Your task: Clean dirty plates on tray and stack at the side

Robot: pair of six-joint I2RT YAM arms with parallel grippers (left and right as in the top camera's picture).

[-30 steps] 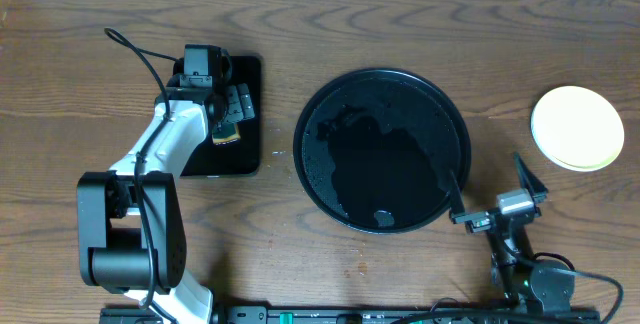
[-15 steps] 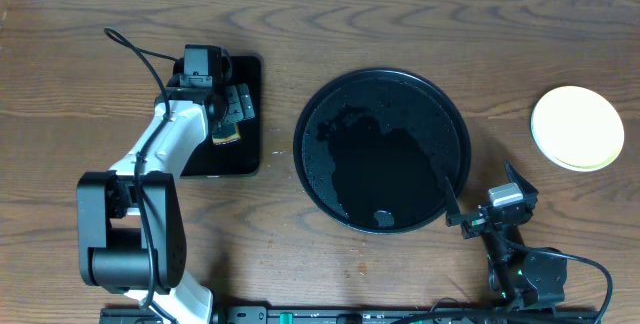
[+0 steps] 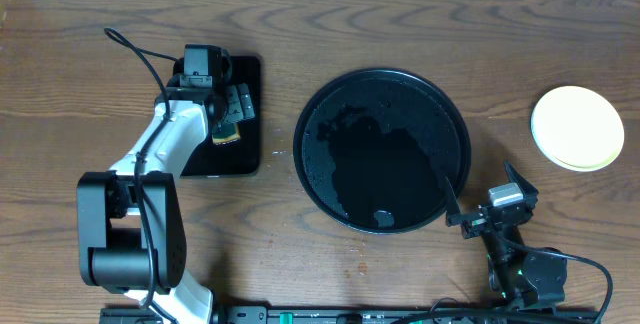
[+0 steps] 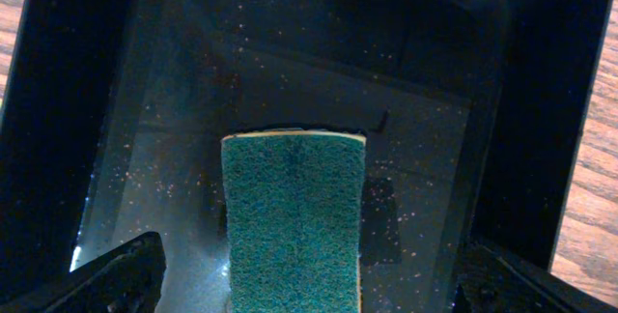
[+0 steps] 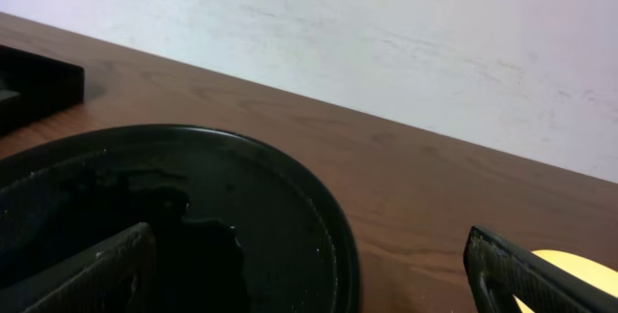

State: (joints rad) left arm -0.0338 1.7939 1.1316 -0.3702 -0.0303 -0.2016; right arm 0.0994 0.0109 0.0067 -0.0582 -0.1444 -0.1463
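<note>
1. Left arm (image 3: 160, 144): a smooth white shell is covering the long link, and black housings are capping both ends.
2. Shoulder block (image 3: 120, 239): a boxy black casing with rounded corners is forming the base.
3. Left cable (image 3: 133, 47): a thin black lead is looping off the wrist.
4. Left gripper (image 4: 314, 279): matte black wedge-shaped left fingers (image 4: 121, 274) are showing.
5. Right arm (image 3: 515, 264): black throughout, it is carrying a small grey wrist block (image 3: 503, 200) and a curving black right cable (image 3: 600, 270).
6. Right gripper (image 5: 309, 274): black tapered right fingers (image 5: 97, 274) are showing pale edges.

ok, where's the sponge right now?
In the left wrist view, the green sponge lies in the rectangular black tray on the left of the table, left of the round tray, beneath the open left end effector.
</note>
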